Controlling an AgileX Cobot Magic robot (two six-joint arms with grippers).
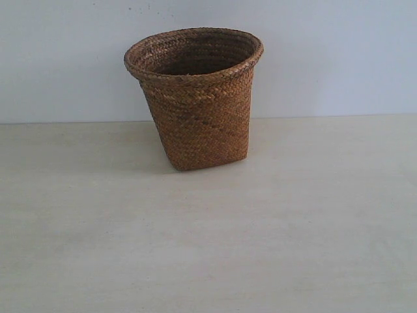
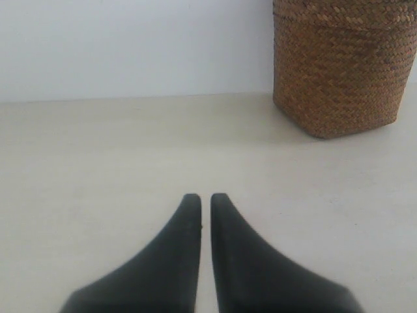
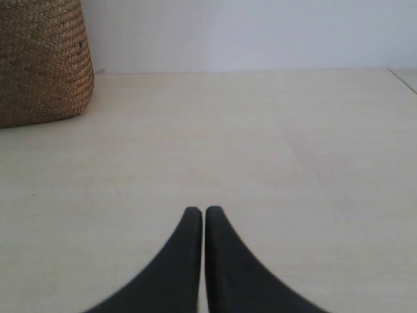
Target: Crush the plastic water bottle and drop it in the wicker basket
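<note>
The brown wicker basket (image 1: 199, 98) stands upright at the back middle of the pale table, near the wall. Its woven side also shows in the left wrist view (image 2: 339, 65) and in the right wrist view (image 3: 40, 62). The plastic water bottle is not in any view; the basket's inside is mostly hidden. My left gripper (image 2: 205, 197) hangs over bare tabletop, shut, with nothing between its black fingers. My right gripper (image 3: 204, 211) is likewise shut and empty over the table. Neither gripper appears in the exterior view.
A pale wooden tabletop (image 1: 208, 248) runs from the front edge of view to a white wall (image 1: 339, 52) behind the basket. A table edge or seam shows at the far corner (image 3: 404, 78) in the right wrist view.
</note>
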